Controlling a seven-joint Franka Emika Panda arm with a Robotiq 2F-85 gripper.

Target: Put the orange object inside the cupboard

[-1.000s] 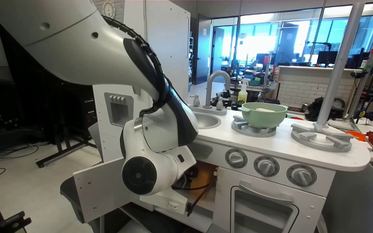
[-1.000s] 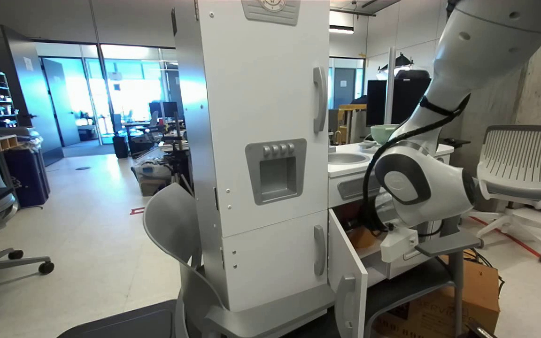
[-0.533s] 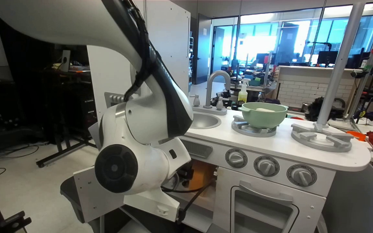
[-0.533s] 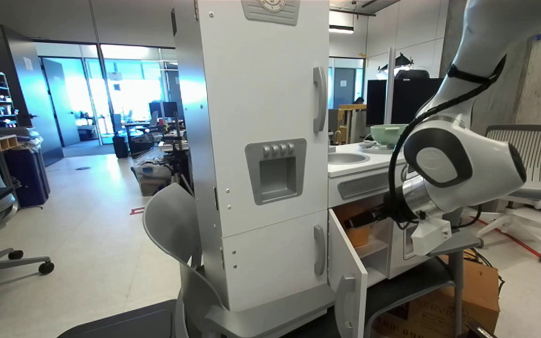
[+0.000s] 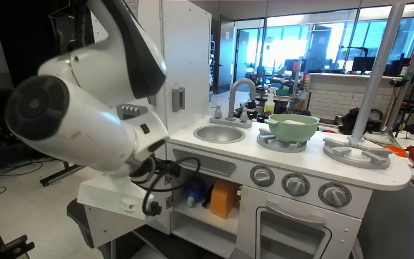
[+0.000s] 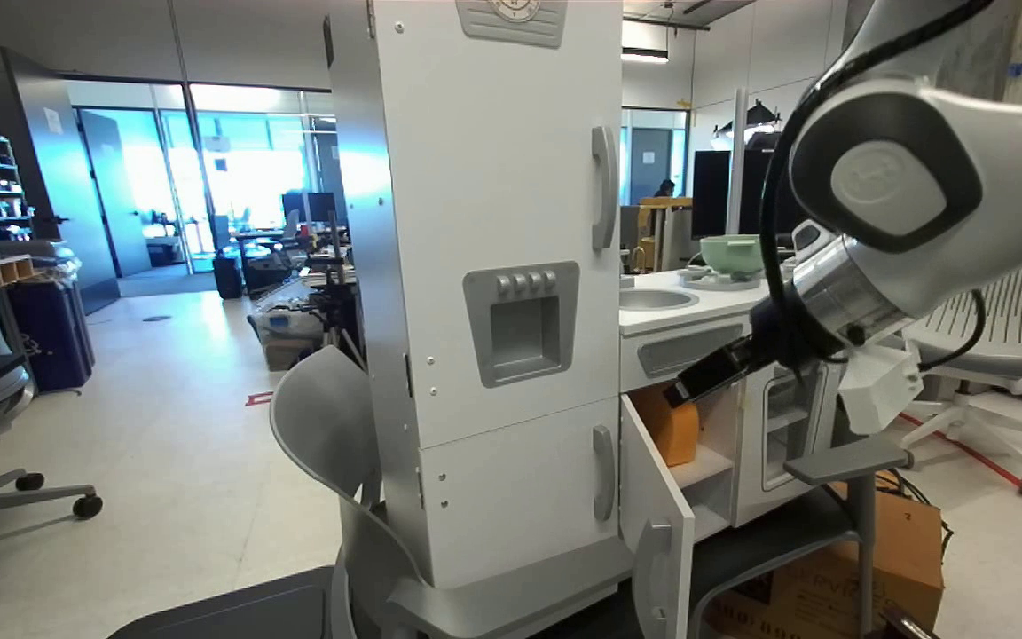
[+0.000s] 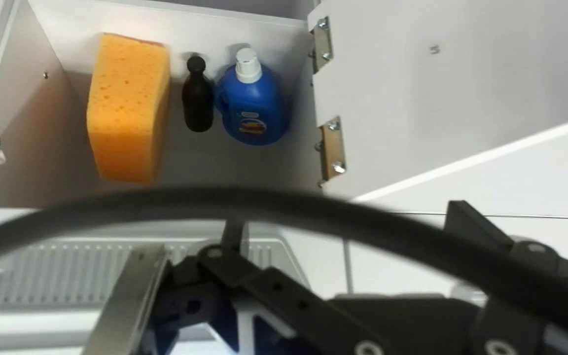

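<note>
The orange object [image 5: 223, 198], a spongy tapered block, stands on the inner shelf of the white cupboard [image 5: 207, 216] in both exterior views. In the wrist view the orange object [image 7: 124, 106] stands at the left inside the cupboard [image 7: 190, 167]. The cupboard's door [image 6: 666, 532] is swung open; the door also shows in the wrist view [image 7: 427, 98]. My gripper [image 7: 348, 222] is open and empty, its fingers wide apart; a black cable crosses in front of it. In an exterior view the gripper [image 6: 697, 382] is outside the cupboard, in front of its opening and apart from the orange object.
A blue bottle [image 7: 254, 106] and a small dark bottle [image 7: 198, 98] stand beside the orange object. The fridge-like section [image 6: 511, 497] adjoins the door. A grey chair [image 6: 839, 461] stands in front. A green bowl [image 5: 293, 127] sits on the burner above.
My arm has drawn back out of the cupboard and risen, moving away from the opening. The orange object stays on the shelf and is now in full view, with the blue bottle uncovered beside it.
</note>
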